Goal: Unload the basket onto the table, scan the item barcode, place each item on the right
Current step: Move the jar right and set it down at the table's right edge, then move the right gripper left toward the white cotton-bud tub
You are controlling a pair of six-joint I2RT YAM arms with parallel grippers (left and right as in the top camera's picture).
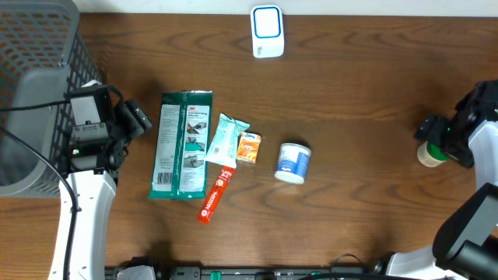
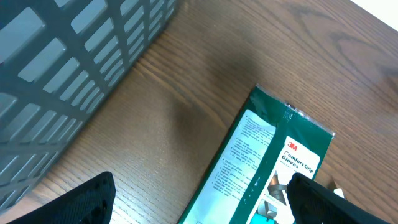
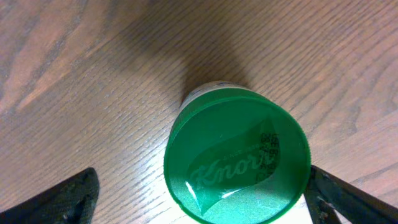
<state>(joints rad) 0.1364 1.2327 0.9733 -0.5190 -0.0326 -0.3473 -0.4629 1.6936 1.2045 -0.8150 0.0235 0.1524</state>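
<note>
A white and blue barcode scanner (image 1: 267, 31) stands at the table's far edge. At the far right a pale jar (image 1: 428, 155) with a green Knorr lid (image 3: 236, 165) stands upright on the wood. My right gripper (image 3: 202, 193) is open around it: one finger is well clear of the lid and the other is close beside its rim. At the left, a green 3M gloves packet (image 1: 180, 144) lies flat. My left gripper (image 2: 202, 199) hangs open just left of that packet's (image 2: 267, 168) far half and holds nothing.
Beside the gloves lie a blue-white sachet (image 1: 226, 140), a small orange packet (image 1: 249, 147), a red tube (image 1: 217, 194) and a white tub (image 1: 293, 162) on its side. A grey mesh basket (image 1: 31, 101) fills the far left corner, close to my left arm.
</note>
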